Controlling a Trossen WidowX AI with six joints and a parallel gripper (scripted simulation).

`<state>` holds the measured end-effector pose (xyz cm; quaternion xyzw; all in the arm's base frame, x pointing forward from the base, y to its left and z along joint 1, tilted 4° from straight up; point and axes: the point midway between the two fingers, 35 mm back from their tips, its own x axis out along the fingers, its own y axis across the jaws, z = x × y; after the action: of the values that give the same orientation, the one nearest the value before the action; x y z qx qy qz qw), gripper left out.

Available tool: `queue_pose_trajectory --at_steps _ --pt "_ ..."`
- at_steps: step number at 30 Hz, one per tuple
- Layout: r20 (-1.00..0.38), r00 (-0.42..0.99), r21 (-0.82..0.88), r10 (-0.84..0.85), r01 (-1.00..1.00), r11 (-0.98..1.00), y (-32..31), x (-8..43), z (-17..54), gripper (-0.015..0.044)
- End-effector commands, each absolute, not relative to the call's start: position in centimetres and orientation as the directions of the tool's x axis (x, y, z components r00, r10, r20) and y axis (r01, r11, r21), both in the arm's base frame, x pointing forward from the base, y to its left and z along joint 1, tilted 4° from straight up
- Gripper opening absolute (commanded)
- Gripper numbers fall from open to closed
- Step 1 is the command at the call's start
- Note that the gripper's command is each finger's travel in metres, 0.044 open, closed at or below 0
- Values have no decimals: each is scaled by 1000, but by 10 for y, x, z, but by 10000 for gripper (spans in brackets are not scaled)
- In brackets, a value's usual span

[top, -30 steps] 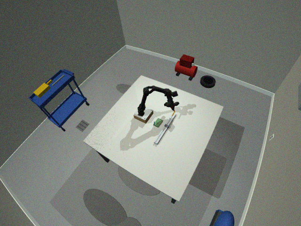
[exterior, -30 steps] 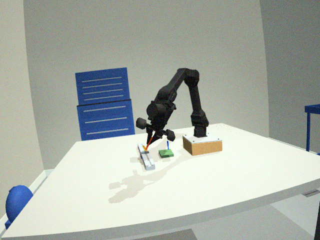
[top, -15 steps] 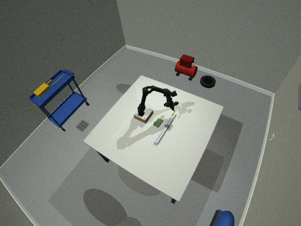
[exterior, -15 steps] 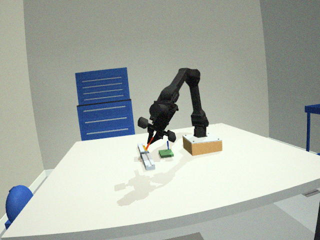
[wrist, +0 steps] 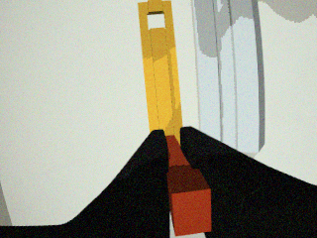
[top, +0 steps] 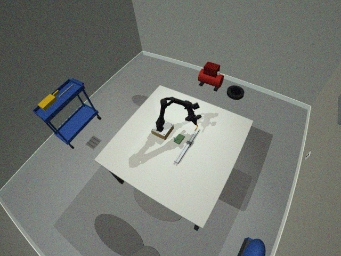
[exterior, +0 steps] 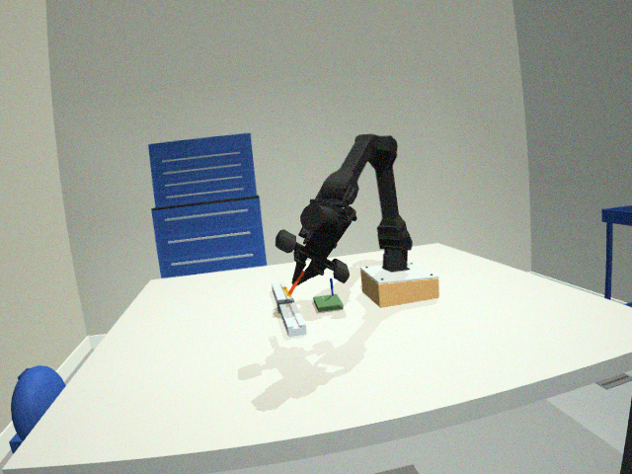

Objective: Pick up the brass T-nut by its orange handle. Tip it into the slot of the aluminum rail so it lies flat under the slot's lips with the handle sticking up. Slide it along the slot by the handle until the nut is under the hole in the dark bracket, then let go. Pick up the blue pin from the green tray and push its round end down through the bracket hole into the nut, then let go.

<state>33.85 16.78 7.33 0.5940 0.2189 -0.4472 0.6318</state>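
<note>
Brass showed at the far end of the rail [top: 181, 155] [exterior: 292, 320] [wrist: 246, 89] from above, the gripper [top: 196, 125] [exterior: 295, 281] [wrist: 172, 139] over it; the outside view put the T-nut [top: 196, 128] [exterior: 286, 291] [wrist: 162, 81] beyond the dark bracket [top: 189, 142] [exterior: 284, 300]; in the wrist view the fingers were closed on its orange handle [exterior: 296, 282] [wrist: 191, 211], the nut's long axis nearly parallel to the slot but left of it, so the next move probably called for a sideways shift
</note>
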Motion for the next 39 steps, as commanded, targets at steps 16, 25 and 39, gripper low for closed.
queue_pose_trajectory --at_steps 16,25,39 --pt "-773 555 610 -308 783 -119 166 332 73 -150" --pt "-756 578 634 -308 764 -124 165 329 73 -150" --pt "-732 608 665 -307 735 -131 164 325 73 -150"
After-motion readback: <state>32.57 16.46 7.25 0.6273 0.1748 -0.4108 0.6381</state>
